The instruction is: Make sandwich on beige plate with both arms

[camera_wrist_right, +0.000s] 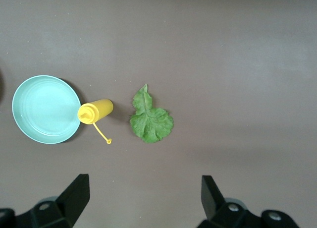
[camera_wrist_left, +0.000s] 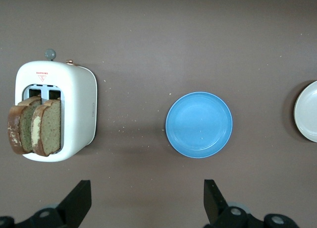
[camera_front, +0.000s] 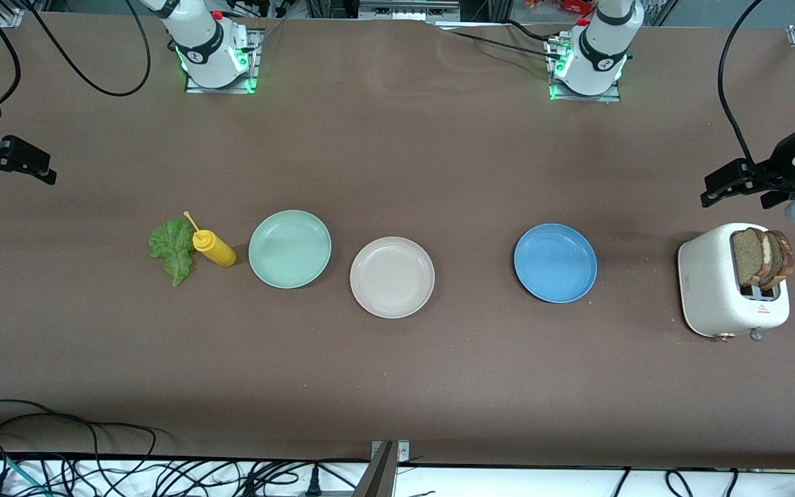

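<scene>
The beige plate [camera_front: 392, 277] sits bare in the middle of the table; its rim also shows in the left wrist view [camera_wrist_left: 308, 111]. Two brown bread slices [camera_front: 760, 257] stand upright in the white toaster [camera_front: 718, 290] at the left arm's end, also in the left wrist view [camera_wrist_left: 34, 126]. A green lettuce leaf [camera_front: 172, 248] lies on the table at the right arm's end, also in the right wrist view [camera_wrist_right: 150, 119]. My left gripper [camera_front: 718, 188] [camera_wrist_left: 147, 198] is open and empty over bare table beside the toaster. My right gripper [camera_front: 38, 169] [camera_wrist_right: 143, 196] is open and empty over bare table beside the lettuce.
A yellow squeeze bottle [camera_front: 213, 248] lies on its side between the lettuce and the mint green plate [camera_front: 290, 248]. A blue plate [camera_front: 555, 263] sits between the beige plate and the toaster. Cables run along the table edge nearest the front camera.
</scene>
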